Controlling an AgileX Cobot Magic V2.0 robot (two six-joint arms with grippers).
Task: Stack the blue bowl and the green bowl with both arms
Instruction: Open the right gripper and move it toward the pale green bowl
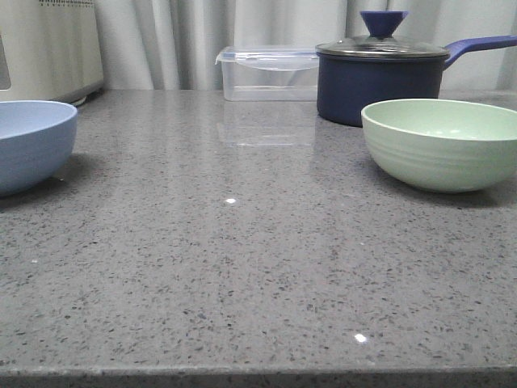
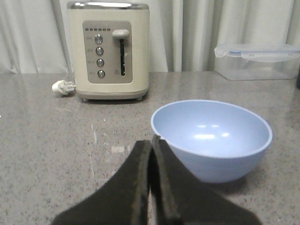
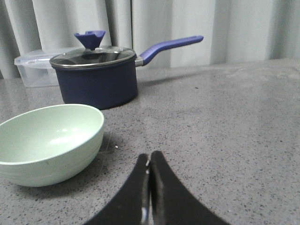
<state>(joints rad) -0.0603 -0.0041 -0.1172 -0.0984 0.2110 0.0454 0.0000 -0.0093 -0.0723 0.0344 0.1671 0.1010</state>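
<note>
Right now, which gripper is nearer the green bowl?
Right. The right gripper sits just beside the green bowl; the left gripper is across the table by the blue bowl.

front low over counter (image 1: 242,275), wrists nearer bowls

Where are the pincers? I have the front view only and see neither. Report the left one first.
Observer: The left pincer is shut and holds nothing; its tips are close by the blue bowl.
Operator: Now the right one.
Observer: The right pincer is also shut and holds nothing; the green bowl stands apart from it, off to one side.
Operator: Tell me what is inside the blue bowl.
Observer: Nothing. The left wrist view looks down into it and the inside is bare.
</note>
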